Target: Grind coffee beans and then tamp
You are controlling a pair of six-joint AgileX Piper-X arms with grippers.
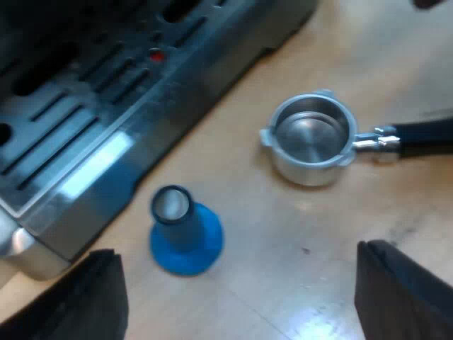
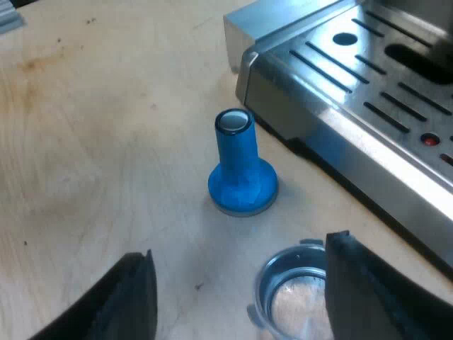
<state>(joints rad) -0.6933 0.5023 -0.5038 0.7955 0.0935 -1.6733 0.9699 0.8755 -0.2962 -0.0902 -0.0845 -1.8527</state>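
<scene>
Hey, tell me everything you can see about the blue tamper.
The blue tamper stands upright on the wooden table, wide end down. It looks like matte blue plastic: a round foot narrowing to a straight neck, topped by a dark ring around a pale, shiny centre. It sits beside the espresso machine's drip tray and near the metal holder, touching only the table.

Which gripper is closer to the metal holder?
Right. The right gripper hangs just above the metal holder, whose basket shows between its open fingers. The left gripper is farther off, the holder lying well beyond its fingertips.
</scene>
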